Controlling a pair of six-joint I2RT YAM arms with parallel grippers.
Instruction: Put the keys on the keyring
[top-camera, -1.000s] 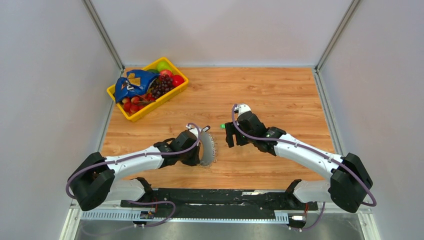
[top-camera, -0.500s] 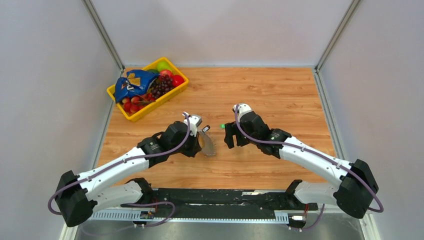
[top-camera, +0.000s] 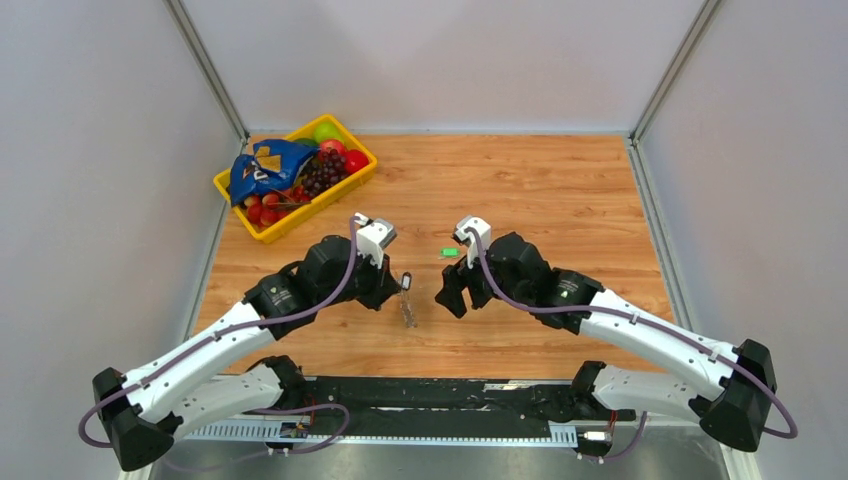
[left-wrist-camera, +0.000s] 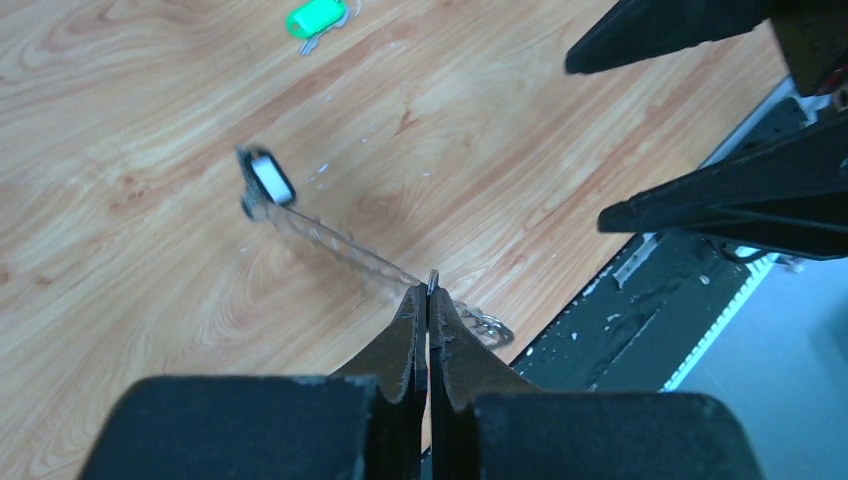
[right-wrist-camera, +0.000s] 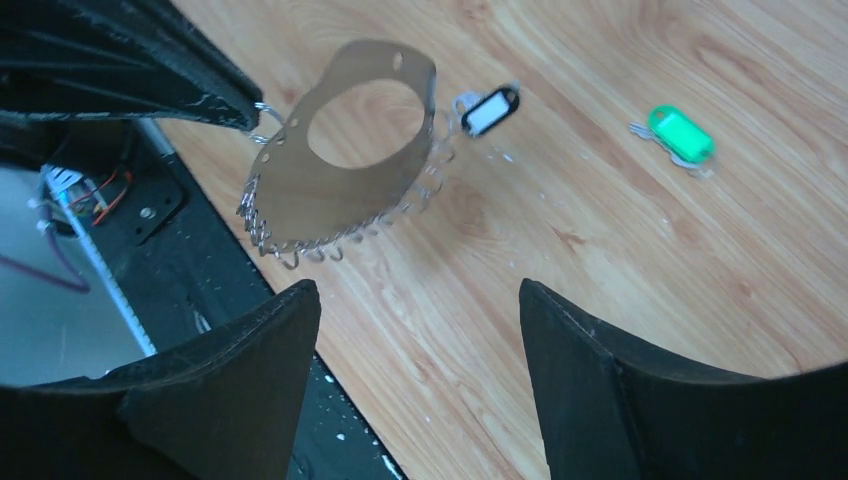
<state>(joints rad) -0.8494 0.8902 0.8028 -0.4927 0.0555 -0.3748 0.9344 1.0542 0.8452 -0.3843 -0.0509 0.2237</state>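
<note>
Keyring (right-wrist-camera: 320, 205) is pinched at one rim ring by left gripper (left-wrist-camera: 428, 295), jaws fully closed on it. It is seen as a flat, grey, semi-transparent plate with a large oval cut-out and small holes punched along the rim. Small silvery wire rings are hung in a row along the lower edge. A black tag (right-wrist-camera: 487, 110) with a white insert is attached at the far end.

In the top view the keyring (top-camera: 407, 303) is seen edge-on, hung between the two grippers near the middle of the table (top-camera: 560, 190). Contact with the wood cannot be told.

Right gripper (top-camera: 452, 295) is held just beside the keyring, jaws spread wide, nothing gripped.

A green key tag (right-wrist-camera: 680, 135) with a small wire loop is laid flat on the table beyond the keyring, apart from it and from both grippers.

A yellow basket (top-camera: 320, 205) of fruit is placed at the far left corner.
</note>
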